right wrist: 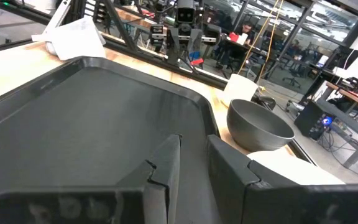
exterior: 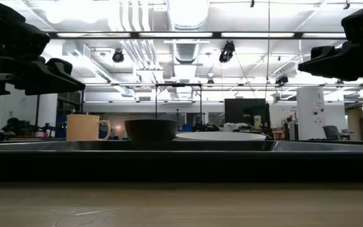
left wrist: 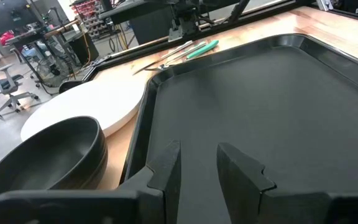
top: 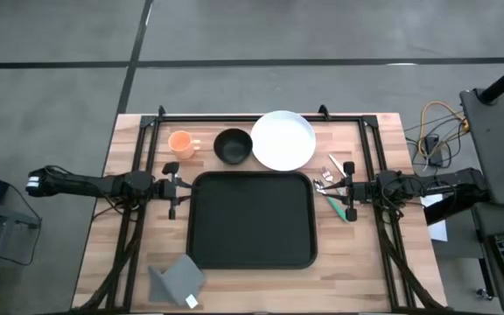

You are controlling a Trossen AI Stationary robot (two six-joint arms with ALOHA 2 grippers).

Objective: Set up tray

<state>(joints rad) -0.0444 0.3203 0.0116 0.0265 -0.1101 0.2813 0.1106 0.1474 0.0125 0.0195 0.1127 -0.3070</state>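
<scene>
Flat black tray [top: 252, 219], rounded corners, low rim; left hand [top: 177, 188] and right hand [top: 346, 190] slightly parted, empty

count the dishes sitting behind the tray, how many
3, in a row along the far edge of the tray: orange mug leftmost, black bowl in the middle, white plate on the right.

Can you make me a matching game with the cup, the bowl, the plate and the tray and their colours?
Things:
1. cup
2. bowl
3. plate
4. tray

Looks:
A. white and round
B. orange
C. black, flat and rectangular
D. dark and round

Pairs: 1-B, 2-D, 3-A, 4-C
</scene>
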